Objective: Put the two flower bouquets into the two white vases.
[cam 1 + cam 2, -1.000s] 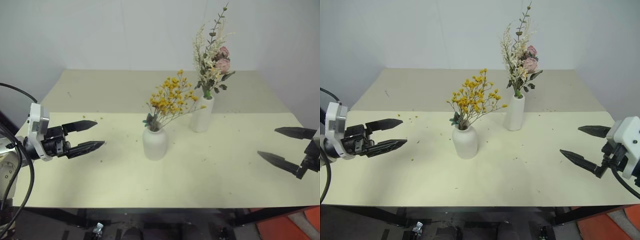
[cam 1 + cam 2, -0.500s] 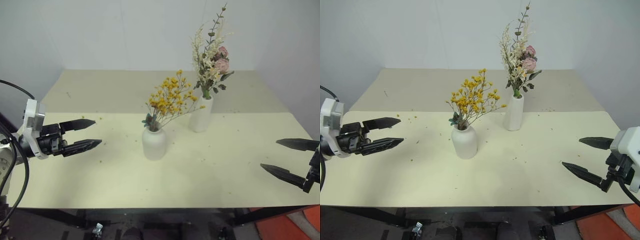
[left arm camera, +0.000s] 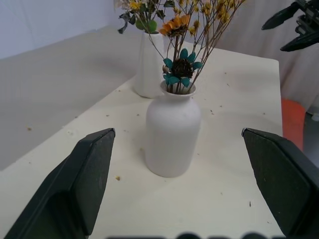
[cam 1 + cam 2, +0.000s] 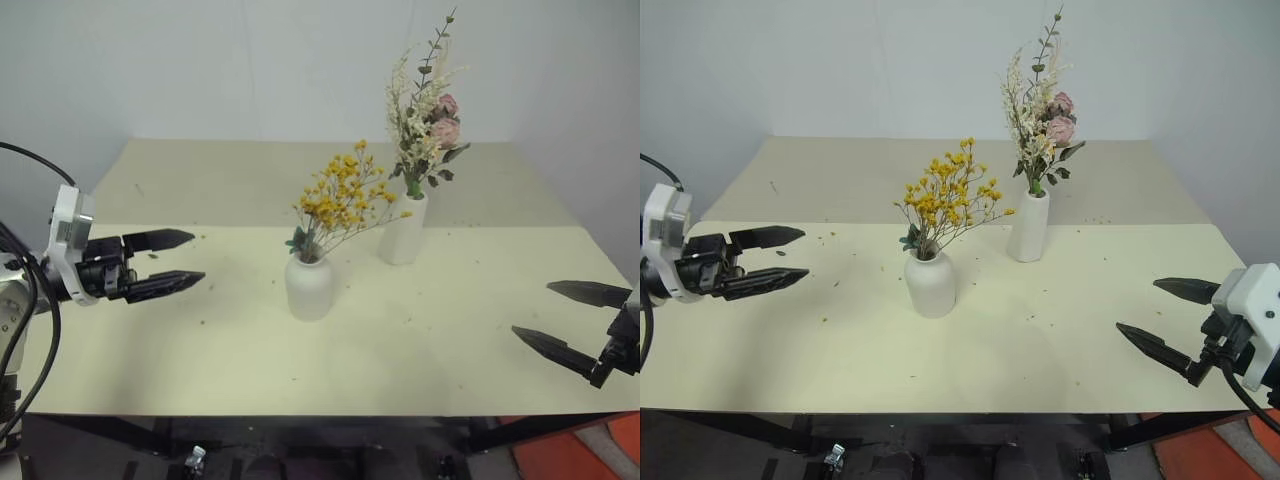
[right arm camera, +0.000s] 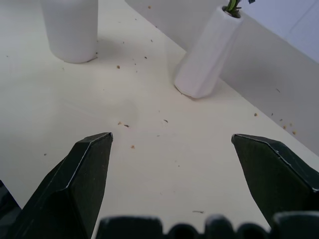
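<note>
bouquets [image 4: 345, 200] standing in white vases [image 4: 309, 288], left claw [image 4: 172, 261] level, wide open, empty, right claw [image 4: 570, 320] likewise, tilted slightly down

A bare test room or lab: plain white walls [image 4: 840, 60] enclosing a lone cream desk [image 4: 1040, 330].

You have two matt white vases, the rounded vase [image 4: 309, 288] and the slim vase [image 4: 403, 232], both smooth like unglazed ceramic. Your table [image 4: 430, 340] is matt, pale cream, crumb-flecked. The jaws look like smooth black plastic.
</note>
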Tool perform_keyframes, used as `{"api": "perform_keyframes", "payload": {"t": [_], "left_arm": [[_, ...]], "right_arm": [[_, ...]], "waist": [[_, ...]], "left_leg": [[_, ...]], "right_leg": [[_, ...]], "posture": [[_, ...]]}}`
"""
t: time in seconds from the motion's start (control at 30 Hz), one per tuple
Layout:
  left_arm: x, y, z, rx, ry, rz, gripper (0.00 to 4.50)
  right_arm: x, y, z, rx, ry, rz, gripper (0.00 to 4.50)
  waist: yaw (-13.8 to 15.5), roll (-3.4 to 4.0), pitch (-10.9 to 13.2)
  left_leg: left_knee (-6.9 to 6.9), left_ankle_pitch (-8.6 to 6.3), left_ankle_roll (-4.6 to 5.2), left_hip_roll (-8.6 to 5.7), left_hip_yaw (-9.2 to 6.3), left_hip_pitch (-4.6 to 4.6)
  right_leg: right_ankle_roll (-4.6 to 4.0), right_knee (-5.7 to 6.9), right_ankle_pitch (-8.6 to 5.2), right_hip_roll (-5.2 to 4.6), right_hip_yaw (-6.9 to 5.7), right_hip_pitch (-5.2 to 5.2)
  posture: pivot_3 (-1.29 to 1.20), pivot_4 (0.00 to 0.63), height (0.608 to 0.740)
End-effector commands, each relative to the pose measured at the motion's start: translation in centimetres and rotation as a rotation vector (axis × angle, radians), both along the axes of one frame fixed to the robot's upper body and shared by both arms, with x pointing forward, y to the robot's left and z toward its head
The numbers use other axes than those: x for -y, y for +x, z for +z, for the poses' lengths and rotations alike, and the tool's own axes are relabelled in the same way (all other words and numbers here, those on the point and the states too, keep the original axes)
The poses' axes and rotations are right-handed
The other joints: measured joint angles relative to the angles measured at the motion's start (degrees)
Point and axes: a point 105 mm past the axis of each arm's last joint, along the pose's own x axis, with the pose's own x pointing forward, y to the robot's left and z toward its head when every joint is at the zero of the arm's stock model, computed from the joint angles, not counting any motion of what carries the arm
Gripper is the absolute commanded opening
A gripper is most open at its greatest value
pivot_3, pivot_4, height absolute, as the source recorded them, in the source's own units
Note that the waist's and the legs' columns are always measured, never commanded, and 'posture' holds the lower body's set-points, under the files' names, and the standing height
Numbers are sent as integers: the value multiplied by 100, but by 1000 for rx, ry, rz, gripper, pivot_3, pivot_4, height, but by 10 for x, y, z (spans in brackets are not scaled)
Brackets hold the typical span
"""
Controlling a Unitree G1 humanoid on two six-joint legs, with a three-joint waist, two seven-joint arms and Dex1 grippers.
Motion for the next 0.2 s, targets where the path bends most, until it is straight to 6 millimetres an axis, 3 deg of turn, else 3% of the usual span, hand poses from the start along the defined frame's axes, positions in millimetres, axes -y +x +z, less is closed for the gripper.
{"api": "perform_keyframes", "payload": {"t": [0.03, 0.2], "left_arm": [[-1, 2, 9, 28, 32, -23, 4462], [7, 9, 14, 21, 83, -68, 4462]], "right_arm": [[-9, -4, 9, 54, 10, 14, 4500], [-14, -7, 4, 62, 43, 17, 4500]], "waist": [[-2, -1, 0], [-2, -4, -3]], "left_leg": [[0, 0, 0, -1, 0, -1], [1, 0, 0, 0, -1, 1]], "right_leg": [[0, -1, 0, -1, 0, 0], [0, 4, 0, 1, 0, 1]], "posture": [[0, 150, 740], [0, 150, 740]]}}
